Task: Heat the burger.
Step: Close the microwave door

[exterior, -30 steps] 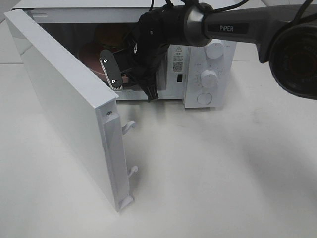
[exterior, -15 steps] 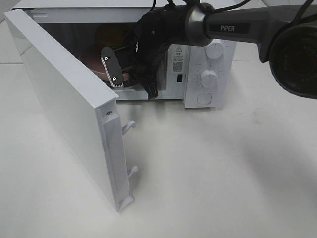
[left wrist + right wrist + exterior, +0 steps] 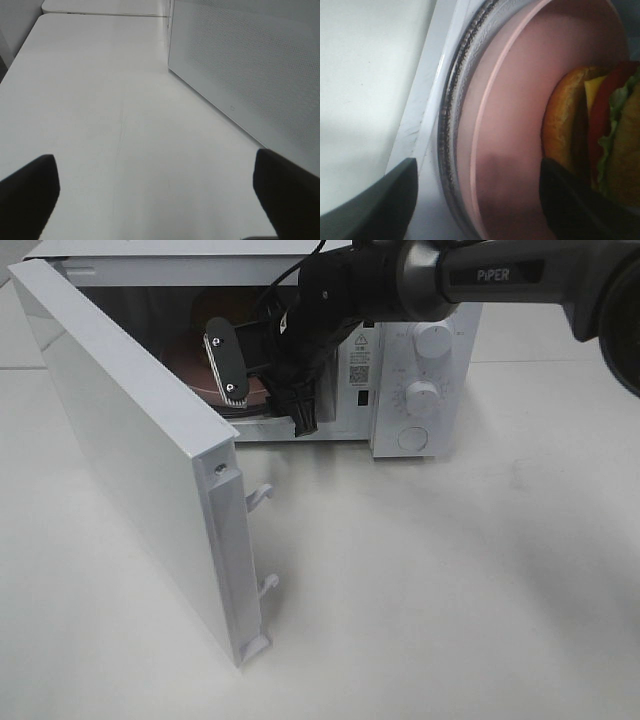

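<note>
Pink plate is sitting on the microwave turntable, keeping the burger ready for heating; right gripper is standing wide, gripping nothing (left gripper likewise, idling).

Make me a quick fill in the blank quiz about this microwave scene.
The microwave door stands ____. The burger sits on a ____ plate. The plate rests on a clear ____ turntable.
Missing words: open; pink; glass.
</note>
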Controlling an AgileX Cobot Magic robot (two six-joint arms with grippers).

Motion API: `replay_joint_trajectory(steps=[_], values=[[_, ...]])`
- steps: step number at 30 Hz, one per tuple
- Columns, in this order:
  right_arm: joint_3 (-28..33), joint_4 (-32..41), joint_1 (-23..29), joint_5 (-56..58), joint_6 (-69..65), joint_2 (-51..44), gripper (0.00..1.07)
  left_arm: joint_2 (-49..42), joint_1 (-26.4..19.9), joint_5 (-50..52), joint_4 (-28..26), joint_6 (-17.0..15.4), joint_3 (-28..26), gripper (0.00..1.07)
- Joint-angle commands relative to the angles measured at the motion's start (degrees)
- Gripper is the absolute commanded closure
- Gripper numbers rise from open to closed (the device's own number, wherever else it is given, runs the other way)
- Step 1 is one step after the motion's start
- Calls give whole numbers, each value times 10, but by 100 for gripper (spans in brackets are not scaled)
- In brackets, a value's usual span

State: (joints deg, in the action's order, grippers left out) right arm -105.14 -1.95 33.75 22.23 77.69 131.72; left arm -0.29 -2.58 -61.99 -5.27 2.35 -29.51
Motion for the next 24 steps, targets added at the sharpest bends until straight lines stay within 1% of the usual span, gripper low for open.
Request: replay_joint_trajectory(steps=[1,2,4,5,6,7,8,10,11,12,13,15,16,18,21,23,24], values=[[20,7,-2,-10,-6,-18,37,-9,1,7,-1,-1,-1,9],[37,9,-2,-18,-6,-28,37,-9,1,7,-1,-1,-1,9],[45,10,-2,-21,-6,-34,37,-9,1,7,-1,-1,-1,9],[64,11,-2,-33,-6,-48,37,-9,1,7,-1,-1,-1,9],[64,11,-2,-33,-6,-48,37,-9,1,7,-1,-1,-1,9],[82,14,-2,-35,-6,-61,37,-9,1,7,-1,-1,-1,9],[82,14,-2,-35,-6,-61,37,-9,1,7,-1,-1,-1,9],[107,23,-2,-36,-6,-80,37,-9,1,7,-1,-1,-1,9],[107,23,-2,-36,-6,-80,37,-9,1,7,-1,-1,-1,9],[125,23,-1,-41,-4,-92,37,-9,1,7,-1,-1,-1,9],[125,23,-1,-41,-4,-92,37,-9,1,7,-1,-1,-1,9],[154,19,-1,-48,-4,-111,37,-9,1,7,-1,-1,-1,9],[154,19,-1,-48,-4,-111,37,-9,1,7,-1,-1,-1,9],[178,19,-1,-50,-4,-126,37,-9,1,7,-1,-1,-1,9],[193,23,-1,-52,-4,-137,37,-9,1,7,-1,-1,-1,9],[222,23,-1,-65,-5,-156,37,-9,1,7,-1,-1,-1,9],[222,23,-1,-65,-5,-156,37,-9,1,7,-1,-1,-1,9]])
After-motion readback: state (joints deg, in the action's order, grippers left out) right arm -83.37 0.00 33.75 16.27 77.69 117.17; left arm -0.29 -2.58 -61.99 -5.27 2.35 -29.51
